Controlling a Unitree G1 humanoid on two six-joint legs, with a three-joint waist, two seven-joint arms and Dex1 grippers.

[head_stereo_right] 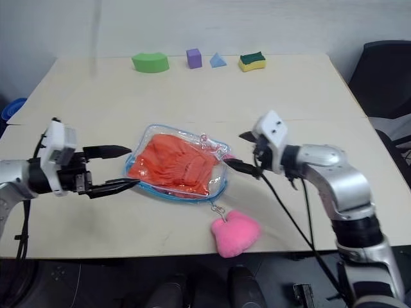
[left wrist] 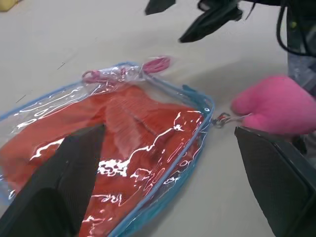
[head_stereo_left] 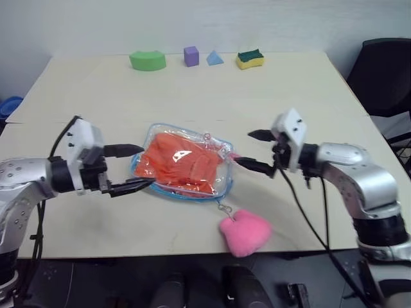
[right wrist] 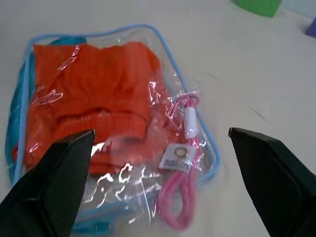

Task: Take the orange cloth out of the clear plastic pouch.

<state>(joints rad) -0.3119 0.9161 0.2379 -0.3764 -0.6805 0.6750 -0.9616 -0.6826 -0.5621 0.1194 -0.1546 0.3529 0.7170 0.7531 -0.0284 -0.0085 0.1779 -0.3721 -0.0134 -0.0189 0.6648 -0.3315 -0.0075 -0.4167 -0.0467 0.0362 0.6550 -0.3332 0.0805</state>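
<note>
Both end effectors, left (head_stereo_left: 128,170) and right (head_stereo_left: 253,151), flank the clear plastic pouch (head_stereo_left: 182,162).

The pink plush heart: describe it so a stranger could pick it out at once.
Start at the beige table and find the clear plastic pouch holding the orange cloth near its middle. From the pouch's near corner a short chain leads to the pink plush heart at the table's front edge. It is the only soft pink lump; the foam shapes sit at the far edge.
</note>
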